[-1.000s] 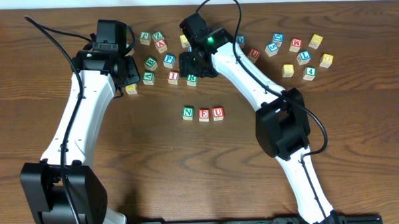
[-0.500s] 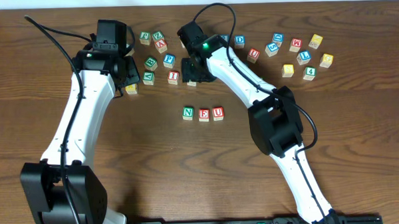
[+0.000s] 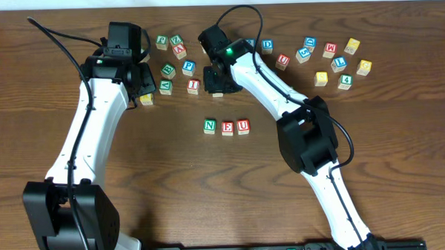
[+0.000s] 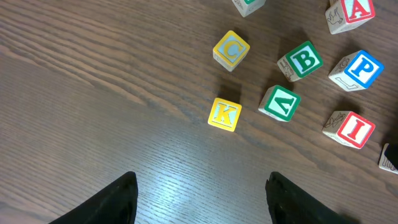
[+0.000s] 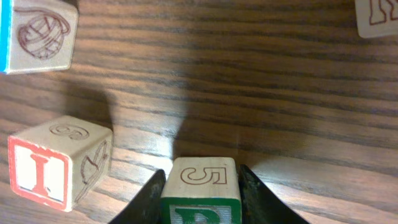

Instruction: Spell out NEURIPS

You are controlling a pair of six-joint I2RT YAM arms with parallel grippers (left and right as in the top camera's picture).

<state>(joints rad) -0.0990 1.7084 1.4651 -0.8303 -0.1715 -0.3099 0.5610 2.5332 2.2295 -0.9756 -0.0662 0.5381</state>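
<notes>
Overhead: N (image 3: 210,126), E (image 3: 227,128), U (image 3: 242,126) stand in a row mid-table, so three of seven are done and R, I, P, S are left. The right gripper (image 3: 216,83) is down among the loose blocks (image 3: 331,58), hiding its target, and the left gripper (image 3: 143,82) is at their left end.
Left wrist: fingers (image 4: 121,199) wide apart, holding nothing; P (image 4: 356,68) and I (image 4: 349,129) lie loose, legible here.
Right wrist: fingers (image 5: 149,199) pressed on both sides of a green block (image 5: 200,186), letter cut off, probably R; only this view shows the grip.
</notes>
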